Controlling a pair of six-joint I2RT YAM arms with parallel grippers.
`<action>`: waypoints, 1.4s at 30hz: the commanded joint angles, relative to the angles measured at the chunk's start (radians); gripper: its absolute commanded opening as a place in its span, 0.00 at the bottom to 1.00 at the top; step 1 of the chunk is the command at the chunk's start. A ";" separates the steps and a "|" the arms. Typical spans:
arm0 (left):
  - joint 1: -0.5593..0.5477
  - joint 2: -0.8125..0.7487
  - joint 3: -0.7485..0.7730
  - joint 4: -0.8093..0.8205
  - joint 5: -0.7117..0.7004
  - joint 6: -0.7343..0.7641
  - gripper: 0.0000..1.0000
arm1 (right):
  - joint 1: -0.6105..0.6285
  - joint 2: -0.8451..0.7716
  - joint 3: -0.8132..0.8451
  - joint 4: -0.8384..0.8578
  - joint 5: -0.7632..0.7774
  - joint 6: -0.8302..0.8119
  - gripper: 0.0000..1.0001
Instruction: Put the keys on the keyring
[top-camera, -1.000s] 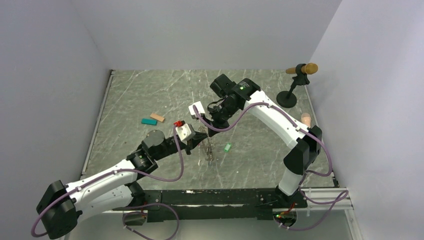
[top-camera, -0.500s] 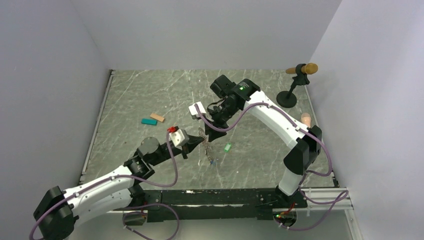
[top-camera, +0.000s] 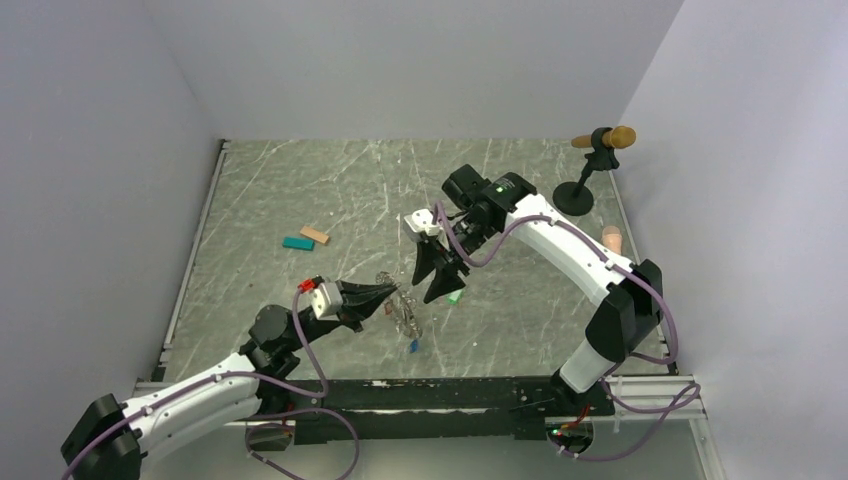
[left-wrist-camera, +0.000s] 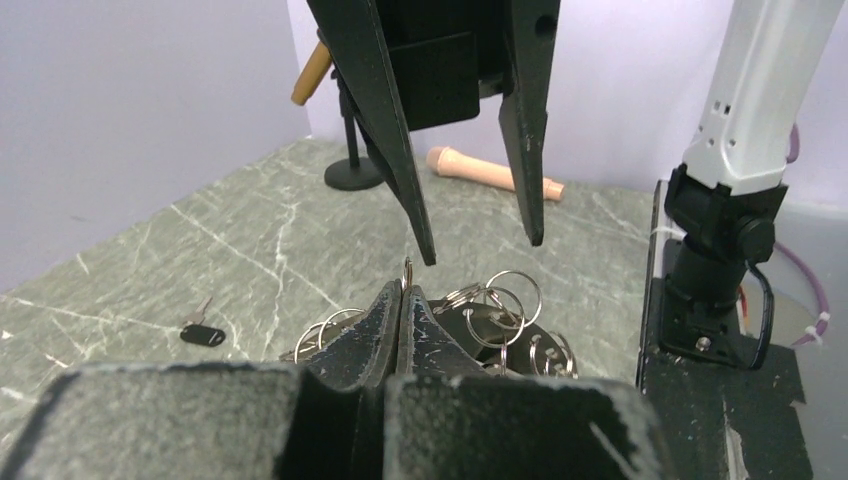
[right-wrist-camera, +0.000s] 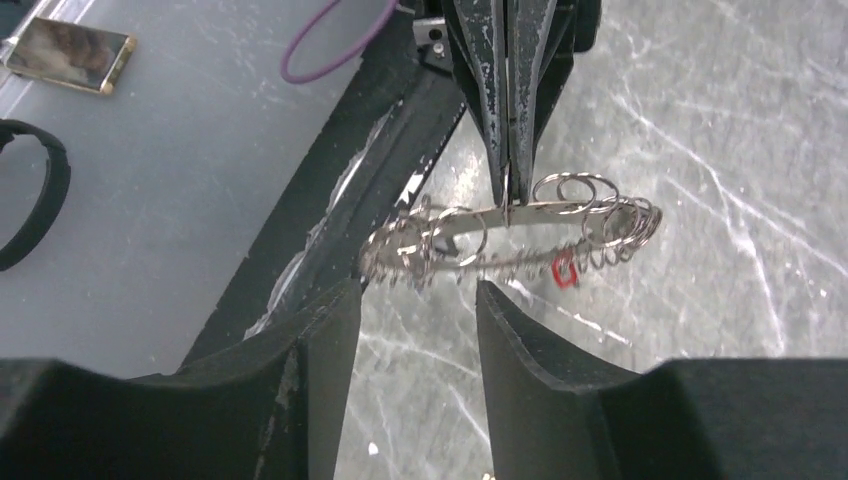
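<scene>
I am watching the left hand (top-camera: 388, 296) pinching the keyring (top-camera: 404, 310), its fingers pressed together on the thin rim. The ring is sticking out past the fingertips, lying roughly level and, as far as I can judge from the right wrist view, raised off the counter (top-camera: 300, 180), with its many small loops fanning out along the edge. The right hand (top-camera: 428, 288) is hovering just above and beyond the ring with its fingers spread apart, gripping nothing. In the left wrist view its two dark fingers are pointing down on either side of the spot where the ring is pinched, close to it but not touching. The green key (top-camera: 455, 297) is lying on the counter just beside the right hand's outer finger, and the blue key (top-camera: 413, 346) is hanging from the ring on the side nearer the arm bases. A teal block (top-camera: 297, 243) and a tan block (top-camera: 315, 236) are sitting side by side well off to the left, and a black stand (top-camera: 575, 195) is standing near the far right corner
</scene>
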 joint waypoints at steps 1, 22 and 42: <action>0.005 0.029 -0.007 0.223 0.026 -0.077 0.00 | 0.003 -0.021 -0.006 0.112 -0.158 -0.002 0.47; 0.004 0.152 -0.010 0.383 0.034 -0.152 0.00 | 0.037 0.008 -0.028 0.260 -0.134 0.150 0.08; 0.005 -0.023 0.242 -0.503 0.027 0.124 0.45 | 0.064 0.086 0.141 0.100 0.135 0.180 0.00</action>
